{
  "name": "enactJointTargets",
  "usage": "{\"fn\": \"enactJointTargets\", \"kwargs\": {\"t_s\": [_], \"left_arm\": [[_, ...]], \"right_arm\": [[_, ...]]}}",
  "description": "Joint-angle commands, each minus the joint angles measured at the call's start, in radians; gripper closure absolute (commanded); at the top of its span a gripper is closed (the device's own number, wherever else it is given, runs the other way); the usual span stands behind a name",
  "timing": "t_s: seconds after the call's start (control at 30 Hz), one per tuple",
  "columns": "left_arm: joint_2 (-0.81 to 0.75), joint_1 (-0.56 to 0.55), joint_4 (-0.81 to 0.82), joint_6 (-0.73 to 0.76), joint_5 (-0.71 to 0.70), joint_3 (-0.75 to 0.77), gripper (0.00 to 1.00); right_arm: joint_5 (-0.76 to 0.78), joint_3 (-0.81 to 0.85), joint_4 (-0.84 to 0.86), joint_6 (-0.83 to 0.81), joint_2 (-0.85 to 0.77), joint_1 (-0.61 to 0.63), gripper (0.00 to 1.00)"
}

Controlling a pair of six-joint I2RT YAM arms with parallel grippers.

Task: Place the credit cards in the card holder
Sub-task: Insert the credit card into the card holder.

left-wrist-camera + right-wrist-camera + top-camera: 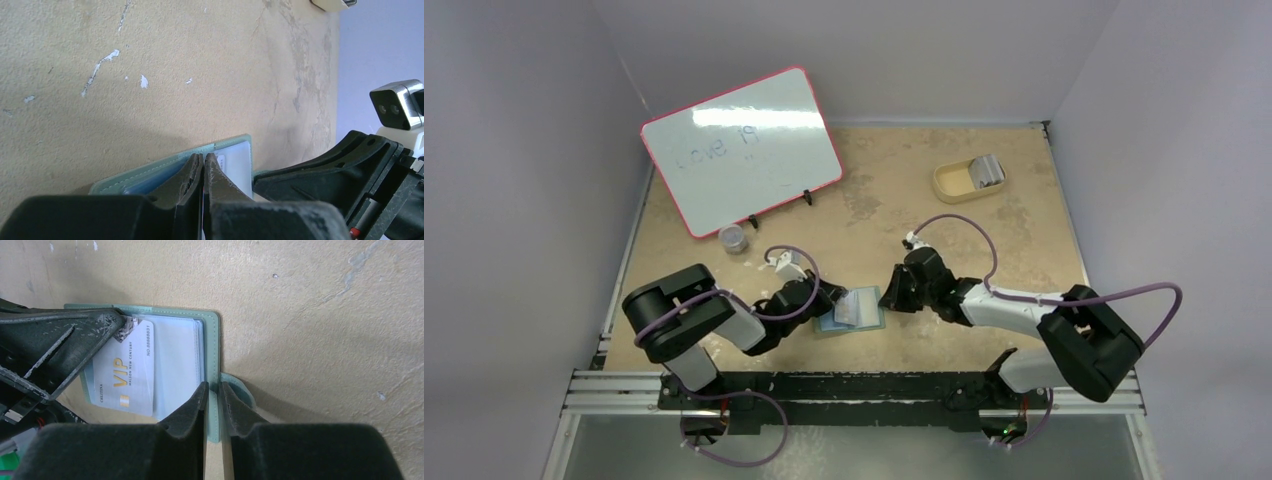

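Note:
The grey-green card holder [852, 312] lies open on the table between both arms, its light blue pockets facing up [175, 355]. A pale blue-white credit card [125, 370] printed VIP rests on the inside, slightly askew. My left gripper [204, 159] is shut on that card's corner, and its fingertips show in the right wrist view [122, 327]. My right gripper [213, 390] is closing on the holder's right edge beside the snap tab [240, 390]. More cards [989, 170] sit in the tan tray.
The tan rounded tray [954, 185] stands at the back right. A red-framed whiteboard [742, 145] leans at the back left, with a small jar [735, 238] in front of it. White walls close in the table's sides and back.

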Motion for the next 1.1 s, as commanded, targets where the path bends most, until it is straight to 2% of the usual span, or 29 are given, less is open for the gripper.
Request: {"fn": "enactJointTargets", "kwargs": {"t_s": [0.0,0.27,0.53,0.63,0.87,1.07], "left_arm": [[0.07,-0.024,0.005,0.047,-0.119,-0.038,1.0],[0.141,-0.045,0.17,0.062,-0.174,-0.09,1.0],[0.136,-0.05,0.213,0.089,-0.223,-0.11,1.0],[0.164,-0.055,0.242,0.092,-0.221,-0.108,1.0],[0.287,-0.064,0.434,0.047,-0.184,-0.119,1.0],[0.289,-0.067,0.466,0.021,-0.167,-0.114,1.0]], "right_arm": [[-0.013,-0.014,0.011,0.021,-0.022,0.007,0.85],[-0.019,-0.014,0.003,0.024,-0.029,0.008,0.86],[-0.009,-0.015,0.0,0.042,-0.042,0.01,0.87],[-0.014,-0.015,0.007,0.045,-0.033,0.011,0.87],[-0.015,-0.018,0.022,0.055,-0.02,0.014,0.88],[-0.016,-0.029,0.036,0.067,-0.014,0.022,0.89]]}}
